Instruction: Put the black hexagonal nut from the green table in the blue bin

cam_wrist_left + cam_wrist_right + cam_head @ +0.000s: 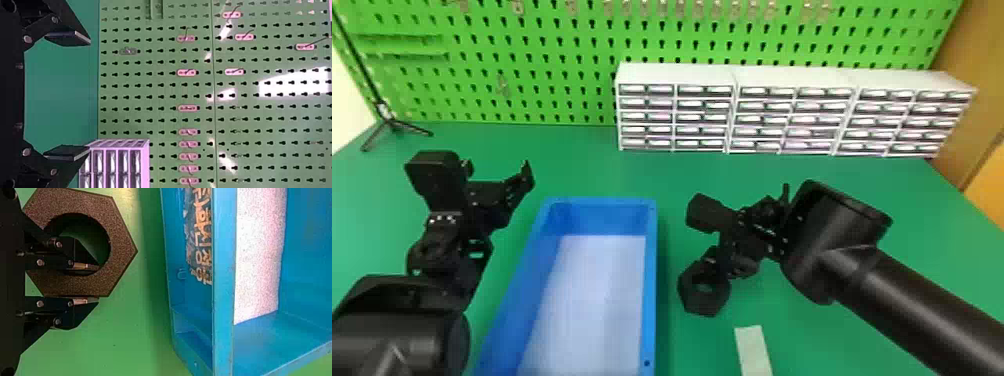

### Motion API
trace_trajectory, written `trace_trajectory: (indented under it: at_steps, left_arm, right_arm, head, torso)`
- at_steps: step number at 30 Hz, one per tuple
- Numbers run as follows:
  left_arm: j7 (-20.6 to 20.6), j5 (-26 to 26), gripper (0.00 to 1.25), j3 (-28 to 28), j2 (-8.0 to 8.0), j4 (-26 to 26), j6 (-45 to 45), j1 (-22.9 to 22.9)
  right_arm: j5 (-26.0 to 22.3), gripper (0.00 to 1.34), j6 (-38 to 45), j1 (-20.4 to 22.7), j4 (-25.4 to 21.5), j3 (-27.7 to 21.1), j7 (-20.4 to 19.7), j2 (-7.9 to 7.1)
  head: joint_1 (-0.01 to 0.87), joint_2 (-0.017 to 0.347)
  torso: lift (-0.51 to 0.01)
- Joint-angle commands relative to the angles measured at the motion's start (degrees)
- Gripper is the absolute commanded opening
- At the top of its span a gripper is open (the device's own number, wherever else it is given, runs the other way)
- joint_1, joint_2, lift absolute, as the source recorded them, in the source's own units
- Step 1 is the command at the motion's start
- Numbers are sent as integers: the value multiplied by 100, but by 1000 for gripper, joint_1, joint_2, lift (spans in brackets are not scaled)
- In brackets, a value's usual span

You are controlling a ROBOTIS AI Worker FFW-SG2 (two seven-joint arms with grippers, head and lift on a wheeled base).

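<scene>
One black hexagonal nut is pinched in the right gripper, whose two fingers close on one side of its ring: in the right wrist view, one fingertip lies at the hole and the other runs along a flat outer side, with the wall of the nut between them. In the head view the nut hangs off the gripper's near end, toward the robot, outside the bin.

Just to the left of the right gripper and the nut is the blue bin's right wall; the bin stretches from there toward the left gripper, and a white sheet covers much of its floor. Nearer the robot than the right gripper, a pale strip lies on the green surface.

Across the bin, well apart from the right gripper, the left gripper stands beyond the bin's left side with its fingers spread wide and nothing between them.

Beyond the right gripper, at the back of the surface, a row of white drawer units extends to the right. Behind both grippers rises a green pegboard with small hooks on it, and beyond the left gripper, farther left, a black tripod stand has its feet spread.
</scene>
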Motion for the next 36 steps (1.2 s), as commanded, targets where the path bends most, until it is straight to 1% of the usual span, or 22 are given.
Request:
trace_trajectory:
  at_steps: [1, 10, 15, 18, 29, 36]
  left_arm:
    - [0, 0, 953, -8, 1, 0, 0, -6]
    - [0, 9, 953, -8, 1, -9, 0, 3]
    - [0, 9, 953, -8, 1, 0, 0, 12]
    - [0, 9, 953, -8, 1, 0, 0, 12]
    - [0, 9, 953, -16, 1, -9, 9, -6]
    - [0, 9, 953, -25, 1, -9, 0, -6]
  right_arm:
    - [-4, 333, 0, -33, -9, 15, 25, -24]
    - [31, 333, 114, -86, -71, 50, 166, -76]
    - [66, 333, 193, -165, -159, 33, 341, -120]
    - [75, 333, 273, -218, -256, -11, 447, -147]
    - [198, 333, 589, -403, -721, -424, 957, -208]
    - [171, 333, 774, -613, -1091, -521, 1133, -235]
  head:
    - [683, 28]
    - [683, 28]
    - [683, 28]
    - [683, 28]
    - [683, 28]
    - [683, 28]
  torso:
    - [-96]
    - [-96]
    - [-96]
    - [-96]
    - [-96]
    - [-96]
